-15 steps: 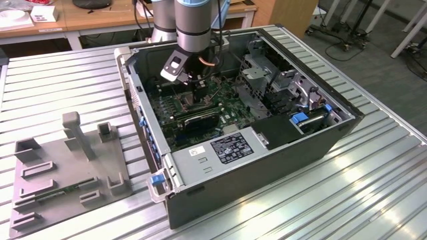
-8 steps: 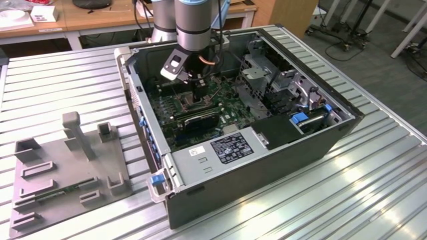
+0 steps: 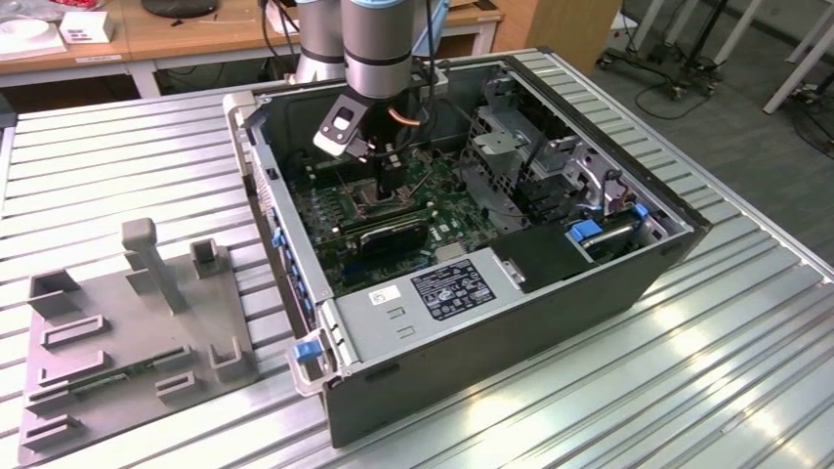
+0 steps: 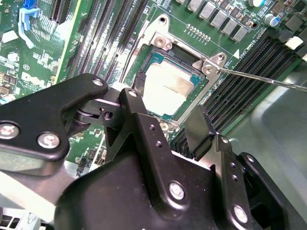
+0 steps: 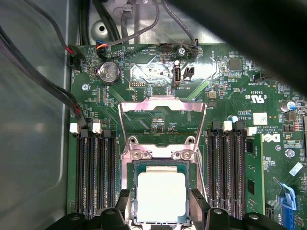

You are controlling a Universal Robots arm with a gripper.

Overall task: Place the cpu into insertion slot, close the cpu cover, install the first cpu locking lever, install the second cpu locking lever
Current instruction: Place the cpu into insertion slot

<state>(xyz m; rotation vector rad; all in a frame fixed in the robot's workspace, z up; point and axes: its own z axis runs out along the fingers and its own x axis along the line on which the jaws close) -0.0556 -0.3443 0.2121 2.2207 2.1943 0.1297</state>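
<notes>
The cpu (image 5: 161, 195) lies flat in the insertion slot (image 5: 128, 191), silvery top up, also in the second wrist view (image 4: 165, 88). My gripper (image 5: 160, 199) hovers right over it, open, with one black fingertip (image 5: 124, 197) at each side of the chip and a narrow gap to its edges. The cpu cover (image 5: 163, 103) stands swung back on its hinge, away from the socket. One thin locking lever (image 4: 261, 79) sticks out sideways from the socket corner. In the exterior view the gripper (image 3: 386, 191) reaches down into the open computer case (image 3: 482, 322).
Long black memory slots (image 5: 93, 175) flank the socket on both sides. Cables (image 5: 43, 81) run along the case wall near it. Drive cages (image 3: 515, 156) and a power supply (image 3: 431, 288) crowd the case. A grey fixture plate (image 3: 124, 332) sits on the ribbed metal table.
</notes>
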